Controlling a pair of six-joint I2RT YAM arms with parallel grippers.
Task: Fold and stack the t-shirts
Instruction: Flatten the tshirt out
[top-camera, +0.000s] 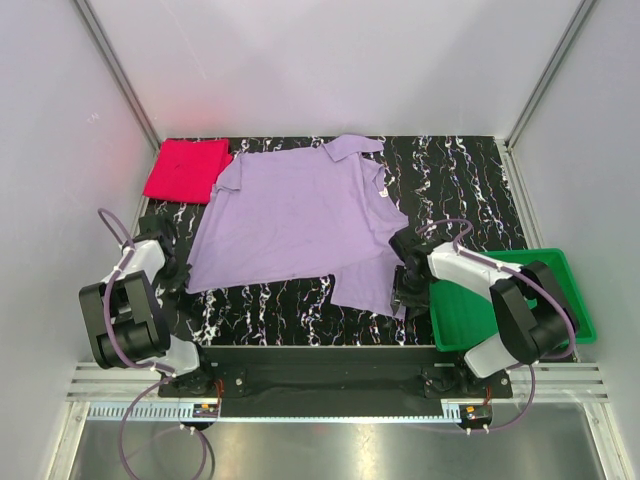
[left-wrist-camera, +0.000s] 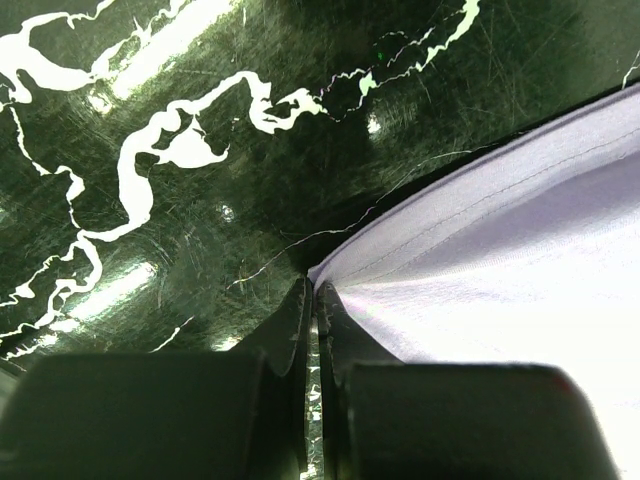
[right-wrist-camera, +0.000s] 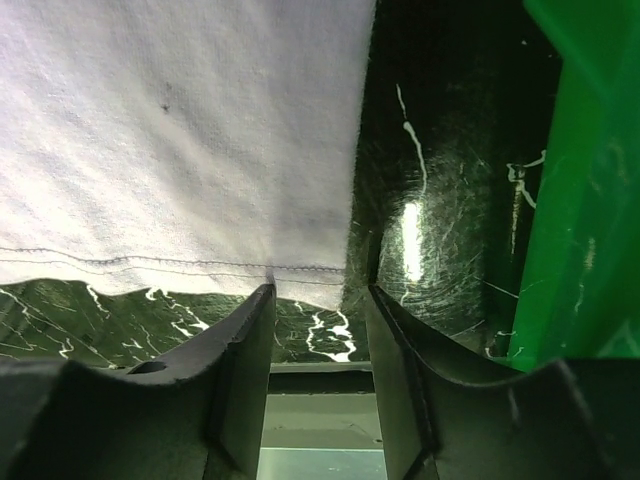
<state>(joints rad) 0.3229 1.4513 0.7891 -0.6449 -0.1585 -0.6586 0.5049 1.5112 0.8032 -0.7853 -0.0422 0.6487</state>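
Beside the green tray (top-camera: 470, 312), right end effector (right-wrist-camera: 320, 290) gapes; left end effector (left-wrist-camera: 312, 290) pinches the lavender shirt (top-camera: 290, 215).

In the left wrist view the lavender t-shirt (left-wrist-camera: 500, 260) runs off the right edge, washed out almost to white. Its corner meets the pressed-together tips of the left gripper (left-wrist-camera: 313, 292); whether cloth is caught between them cannot be told. Past the right gripper (right-wrist-camera: 318, 292), the same shirt is cut by the top and left edges and the green tray (right-wrist-camera: 590, 180) by the right. From above, both grippers' fingertips hide under their wrists, and the red t-shirt (top-camera: 185, 170) is too small to count its layers.
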